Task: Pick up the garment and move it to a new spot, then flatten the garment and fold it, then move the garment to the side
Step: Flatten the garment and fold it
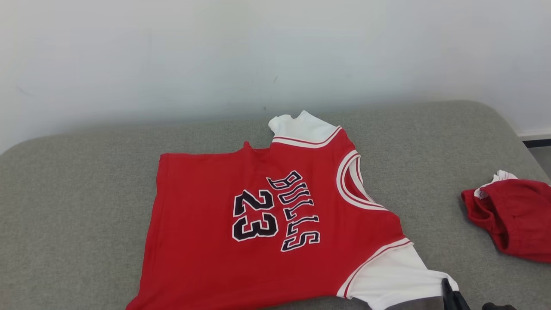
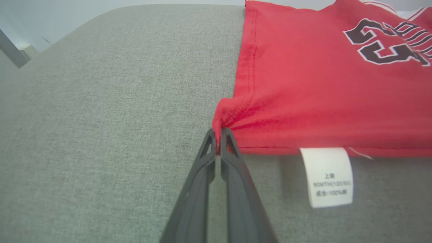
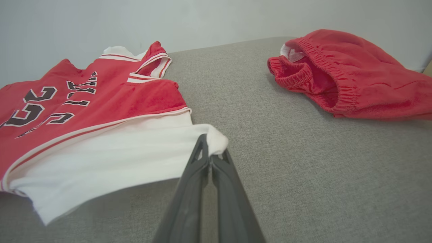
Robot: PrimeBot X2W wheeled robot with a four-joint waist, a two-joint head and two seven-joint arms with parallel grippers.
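Slip risk: left gripper (image 2: 218, 138) jaws clenched on just the jersey (image 1: 206, 258) hem corner, right gripper (image 3: 211, 153) jaws pinching the white sleeve tip. Uneven pull could free either thin pinch.

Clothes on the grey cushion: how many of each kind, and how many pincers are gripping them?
Jersey: 1
Shorts: 1
Pincers: 2, the left pincer shut on the jersey's red hem corner and the right pincer shut on its white sleeve
Total: 4
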